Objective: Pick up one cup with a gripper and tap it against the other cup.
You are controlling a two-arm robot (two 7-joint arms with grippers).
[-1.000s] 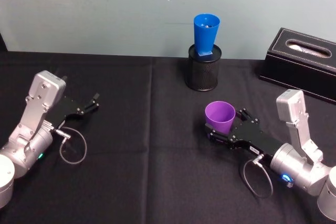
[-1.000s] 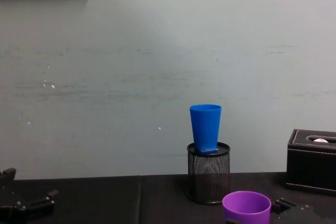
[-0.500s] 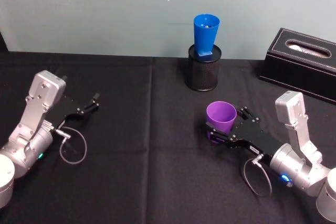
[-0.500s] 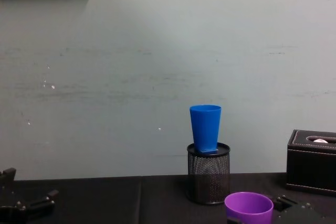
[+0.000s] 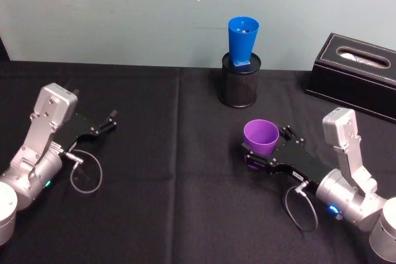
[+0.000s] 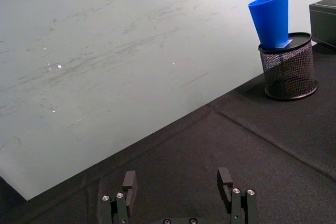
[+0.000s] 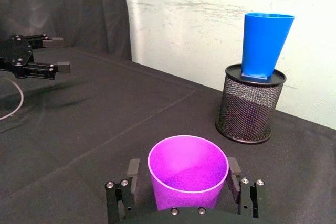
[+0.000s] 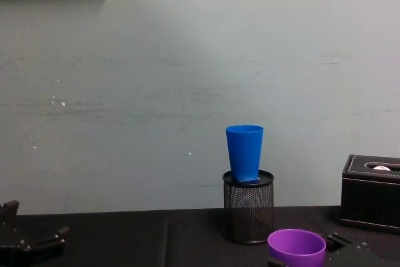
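**Head view.** Right gripper, black, flat-fingered, on a silver-grey arm with a blue light: lower right of the frame. Its fingers are open on opposite sides of the purple tumbler. That tumbler is plastic, tapered, wide-rimmed and upright, right of centre; it stands on the cloth. Blue tumbler, plastic, tapered: upper centre, upright, base standing on top of a black mesh pen holder, well apart from the purple tumbler. Black tissue box: upper right edge. Left gripper, black: left of the frame, fingers spread, holding nothing, low over the black tablecloth.

**Left wrist view.** Left gripper: bottom edge, two fingers wide apart, bare cloth between them. Blue tumbler on the pen holder: upper right, against the pale wall.

**Right wrist view.** Right gripper: bottom centre, one finger on each side of the purple tumbler. Blue tumbler on the pen holder: upper right. Left gripper: upper left, spread, empty.

**Chest view.** Purple tumbler: bottom edge, right of centre, black parts of the right gripper just beside it. Blue tumbler atop the pen holder: centre right, above the purple rim. Tissue box: right edge. Left gripper: lower left corner.
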